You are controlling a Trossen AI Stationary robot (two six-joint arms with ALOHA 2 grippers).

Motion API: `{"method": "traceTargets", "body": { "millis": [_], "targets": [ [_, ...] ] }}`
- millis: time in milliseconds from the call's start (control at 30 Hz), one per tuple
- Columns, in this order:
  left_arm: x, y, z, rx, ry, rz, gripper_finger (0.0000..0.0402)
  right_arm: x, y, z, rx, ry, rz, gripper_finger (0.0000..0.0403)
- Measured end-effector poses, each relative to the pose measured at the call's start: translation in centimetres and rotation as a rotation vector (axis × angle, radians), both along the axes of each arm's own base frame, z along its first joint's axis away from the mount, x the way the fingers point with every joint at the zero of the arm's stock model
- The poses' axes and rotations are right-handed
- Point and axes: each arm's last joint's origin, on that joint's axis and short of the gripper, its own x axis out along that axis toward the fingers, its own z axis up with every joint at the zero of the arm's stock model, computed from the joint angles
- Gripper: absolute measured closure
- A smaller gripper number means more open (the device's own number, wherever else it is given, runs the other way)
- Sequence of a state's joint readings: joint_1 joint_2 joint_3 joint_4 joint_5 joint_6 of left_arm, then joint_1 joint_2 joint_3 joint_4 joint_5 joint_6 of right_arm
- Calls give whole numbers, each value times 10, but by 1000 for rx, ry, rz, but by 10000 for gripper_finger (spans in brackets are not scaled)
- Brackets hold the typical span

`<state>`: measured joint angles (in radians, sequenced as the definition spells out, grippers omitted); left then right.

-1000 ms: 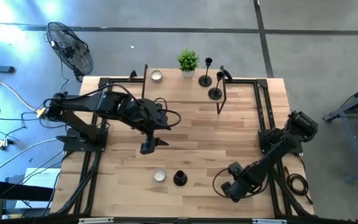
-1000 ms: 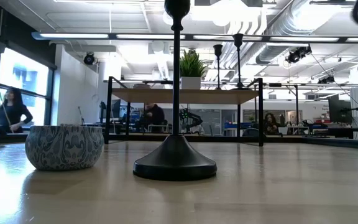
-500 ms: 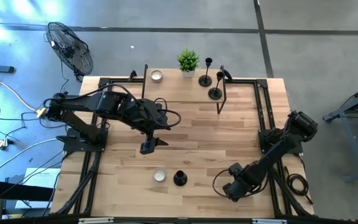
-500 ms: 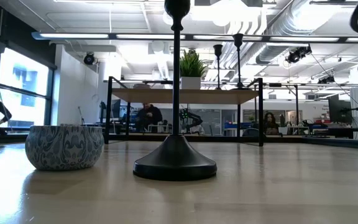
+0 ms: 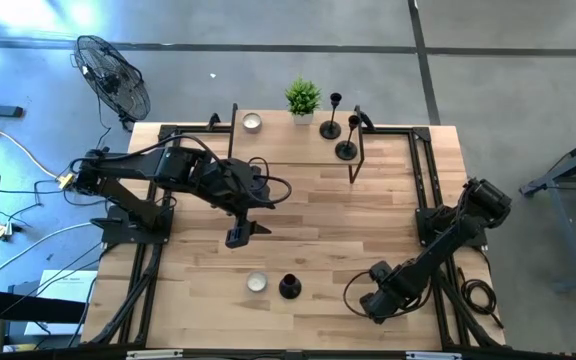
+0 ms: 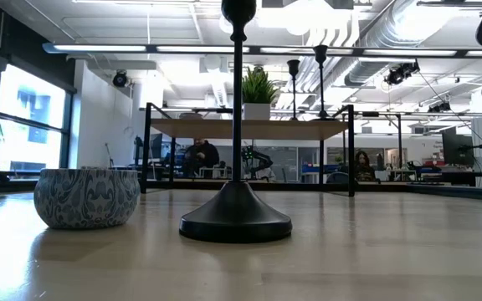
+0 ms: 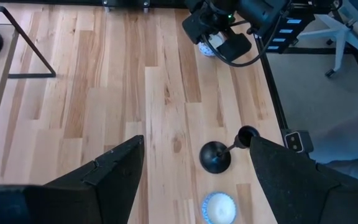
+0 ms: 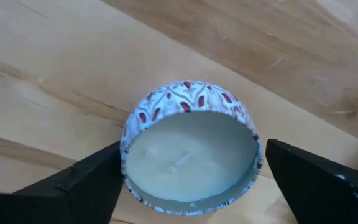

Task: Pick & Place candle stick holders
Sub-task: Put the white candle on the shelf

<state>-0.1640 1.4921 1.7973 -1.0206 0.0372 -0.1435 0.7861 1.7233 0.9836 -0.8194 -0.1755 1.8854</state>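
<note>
Black candlestick holder (image 5: 289,287) unmoved, grippers seemingly static

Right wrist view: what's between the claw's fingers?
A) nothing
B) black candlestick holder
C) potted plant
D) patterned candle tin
D: a patterned tin of pale wax with a wick sits on the wood between the spread fingers of the right claw.

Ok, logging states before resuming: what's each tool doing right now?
Left tool: open, empty.
Right tool: at the candle tin, grip cannot be told.
</note>
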Motion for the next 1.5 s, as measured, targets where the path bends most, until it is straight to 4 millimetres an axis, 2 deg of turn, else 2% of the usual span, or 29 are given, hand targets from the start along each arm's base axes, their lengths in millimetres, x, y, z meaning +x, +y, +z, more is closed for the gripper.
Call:
{"method": "traceTargets", "body": {
  "millis": [267, 667, 967, 1333, 1500],
  "targets": [
    [0, 0, 0, -15, 3, 18, 114, 0, 0, 0, 3, -6, 20, 122],
    [0, 0, 0, -73, 16, 69, 114, 3, 1, 6, -19, -77, 78, 122],
    [1, 1, 1, -62, -2, 84, 114, 1, -8, 48, -86, -204, 81, 122],
    [17, -2, -7, -64, -3, 83, 114, 0, -24, 112, -203, -554, 66, 122],
    [25, -4, -11, -66, -9, 80, 114, 4, -30, 128, -236, -577, 130, 122]
  ]
}}
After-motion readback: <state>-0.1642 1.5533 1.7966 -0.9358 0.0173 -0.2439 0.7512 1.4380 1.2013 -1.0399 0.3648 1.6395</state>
